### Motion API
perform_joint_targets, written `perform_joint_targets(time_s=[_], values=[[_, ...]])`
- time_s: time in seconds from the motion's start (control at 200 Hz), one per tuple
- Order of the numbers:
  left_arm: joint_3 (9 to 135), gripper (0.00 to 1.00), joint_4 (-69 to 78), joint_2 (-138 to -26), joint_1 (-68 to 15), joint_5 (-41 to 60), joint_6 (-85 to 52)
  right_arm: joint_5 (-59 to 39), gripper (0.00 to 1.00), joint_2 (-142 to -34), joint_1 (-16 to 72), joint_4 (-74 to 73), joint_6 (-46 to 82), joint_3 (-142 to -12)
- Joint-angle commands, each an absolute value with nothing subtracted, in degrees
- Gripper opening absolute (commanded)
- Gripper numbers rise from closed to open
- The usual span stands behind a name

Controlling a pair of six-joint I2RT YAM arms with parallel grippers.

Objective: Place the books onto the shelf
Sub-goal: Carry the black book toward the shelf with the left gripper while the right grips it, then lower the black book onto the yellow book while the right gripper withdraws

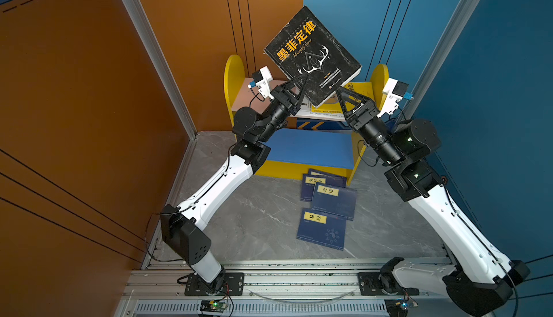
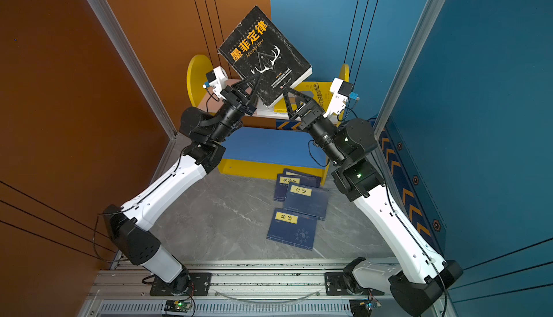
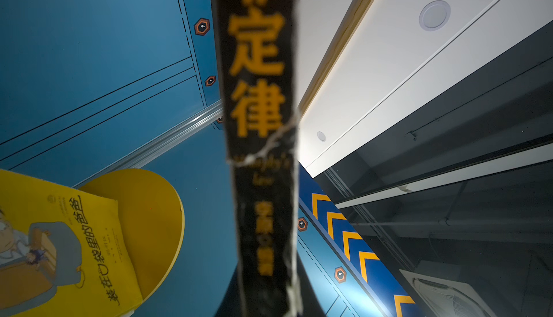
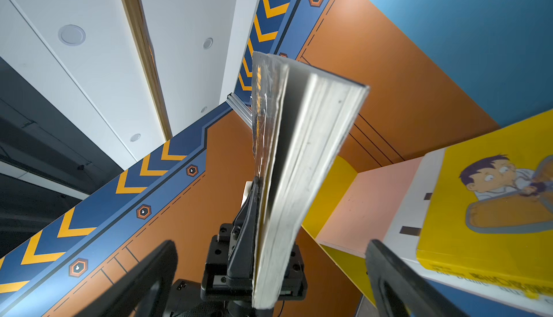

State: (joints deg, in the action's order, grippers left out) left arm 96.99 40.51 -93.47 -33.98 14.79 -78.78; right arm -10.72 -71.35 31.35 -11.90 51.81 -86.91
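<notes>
Both top views show the black book [image 1: 311,52] [image 2: 263,55] raised at a tilt above the shelf [image 1: 236,76], its cover with yellow characters facing up. The left end effector [image 1: 301,79] is pinched tight on the book's lower edge. The right end effector [image 1: 348,92] stands spread wide just beside the book's bottom corner, with nothing in its grasp.

Only the left wrist view gives the spine [image 3: 260,121], sharp at the title and blurred lower down. Only the right wrist view gives the fanned page edges [image 4: 302,166] and the left end effector [image 4: 254,198] clamping the cover. That view also shows the yellow book [image 4: 493,204] lying flat on a white book [image 4: 416,207] on the pink upper board [image 4: 368,207]. From above, the black book and the arms cover most of that pile.

Three navy books [image 1: 332,198] lie overlapped on the bench [image 1: 254,216] before the shelf, and the rearmost is mostly hidden. The right end effector's own fingers [image 4: 398,276] are cut off at the frame edge.
</notes>
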Motion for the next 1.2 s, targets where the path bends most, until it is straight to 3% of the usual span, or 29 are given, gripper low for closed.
perform_joint_targets(time_s=[0.0,0.145,0.235,0.461,0.611,0.711,0.781,0.886,1.026,1.197], values=[[100.0,0.00,45.2,-93.2,-35.0,16.7,-79.4,-11.2,1.00,-73.7,32.0,-10.3,50.3,-89.8],[100.1,0.00,45.2,-92.8,-35.6,17.2,-79.5,-9.6,0.94,-75.8,31.9,-10.2,50.9,-91.5],[99.8,0.00,45.1,-92.7,-35.7,17.3,-79.6,-8.9,0.84,-76.5,32.0,-11.3,50.9,-92.1],[99.2,0.00,45.0,-92.8,-36.0,17.3,-80.1,-6.1,0.37,-76.4,31.8,-12.3,51.8,-91.5],[99.8,0.02,44.4,-93.1,-36.0,17.9,-80.1,-5.8,0.19,-76.1,30.8,-12.1,53.6,-91.1],[99.4,0.17,44.3,-92.9,-35.2,18.5,-79.9,-7.7,0.12,-75.4,29.7,-12.0,54.8,-90.6],[98.5,0.40,44.2,-92.2,-34.3,18.9,-79.6,-9.5,0.09,-74.4,28.4,-11.9,56.1,-89.8],[97.4,0.62,42.1,-90.6,-31.9,20.1,-79.2,-14.2,0.07,-72.5,25.4,-11.7,58.8,-88.6],[95.4,0.70,33.2,-86.8,-27.9,22.4,-75.3,-22.5,0.06,-69.6,20.8,-7.5,60.5,-88.6],[100.9,0.78,11.6,-84.1,-25.0,28.3,-64.8,-35.0,0.06,-67.0,15.0,-3.9,62.9,-88.2]])
